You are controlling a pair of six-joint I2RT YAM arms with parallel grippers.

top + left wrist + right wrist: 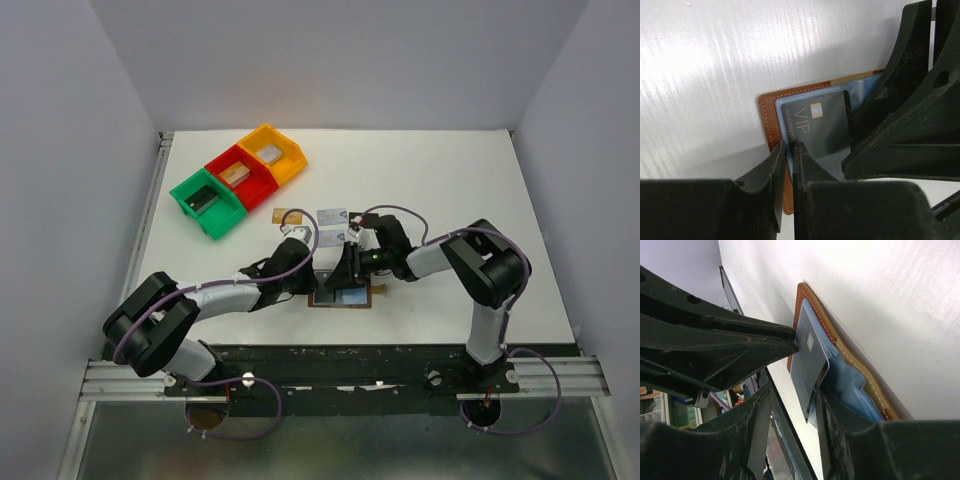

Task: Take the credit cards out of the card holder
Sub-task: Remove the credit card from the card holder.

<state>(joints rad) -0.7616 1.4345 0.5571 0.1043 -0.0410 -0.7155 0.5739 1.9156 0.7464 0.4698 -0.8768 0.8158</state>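
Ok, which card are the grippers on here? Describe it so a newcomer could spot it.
On the white table, the two arms meet over an open brown holder near the front edge. Against its light-blue inside is a card: black, glossy, printed VIP with a gold chip, unlike the pale cards laid out behind.
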